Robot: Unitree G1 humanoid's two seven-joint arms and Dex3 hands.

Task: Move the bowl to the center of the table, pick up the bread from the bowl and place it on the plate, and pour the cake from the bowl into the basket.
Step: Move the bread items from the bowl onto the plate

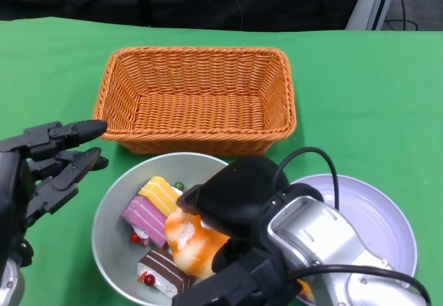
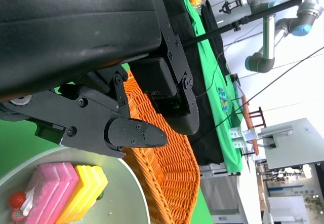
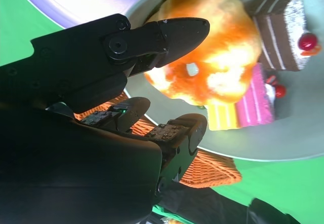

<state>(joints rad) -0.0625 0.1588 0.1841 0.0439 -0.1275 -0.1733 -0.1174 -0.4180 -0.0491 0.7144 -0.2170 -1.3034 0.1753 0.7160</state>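
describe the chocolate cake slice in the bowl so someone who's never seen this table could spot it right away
Start at the orange wicker basket at the back of the green table; the grey bowl sits just in front of it. The chocolate cake slice lies at the bowl's near edge, beside the orange bread. It alone is dark brown with white layers; the other two slices are pink and yellow.

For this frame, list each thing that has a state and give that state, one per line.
Basket: upright, nothing inside.
Bowl: upright, holds cake slices and bread.
Bread: in the bowl, right hand's fingers above it, not visibly lifted.
Plate: partly hidden; an orange piece lies on it in the right wrist view.
Left hand: part open, beside the bowl.
Right hand: over the bread; open.
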